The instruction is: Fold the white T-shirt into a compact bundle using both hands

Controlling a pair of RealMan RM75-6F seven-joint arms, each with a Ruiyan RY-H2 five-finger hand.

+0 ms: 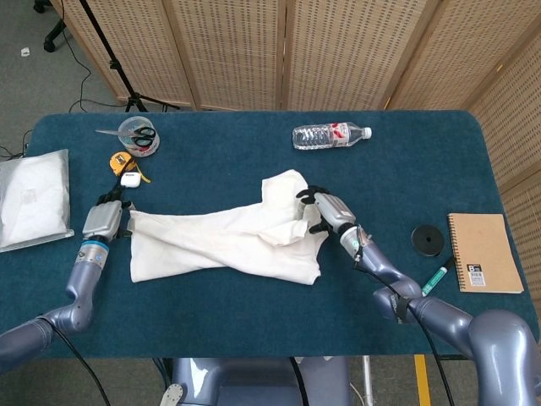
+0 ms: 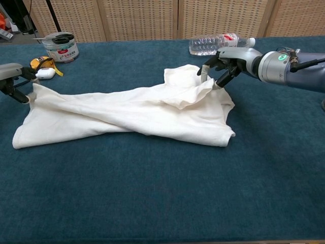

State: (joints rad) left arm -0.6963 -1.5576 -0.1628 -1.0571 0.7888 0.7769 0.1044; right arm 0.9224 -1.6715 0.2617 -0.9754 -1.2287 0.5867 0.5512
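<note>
the white t-shirt (image 1: 228, 245) lies loosely twisted across the counter (image 1: 254, 321), far from bundled; the right hand (image 1: 325, 210) pinches an end in its fingers.

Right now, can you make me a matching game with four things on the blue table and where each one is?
Things:
1. white T-shirt
2. clear plastic water bottle
3. brown spiral notebook
4. silvery plastic bag

Places:
A. far right side of the table, by a green pen
B. far left edge of the table
C. spread in the middle, gripped by the right hand
D. lying on its side near the back edge

Pairs: 1-C, 2-D, 3-A, 4-B
</note>
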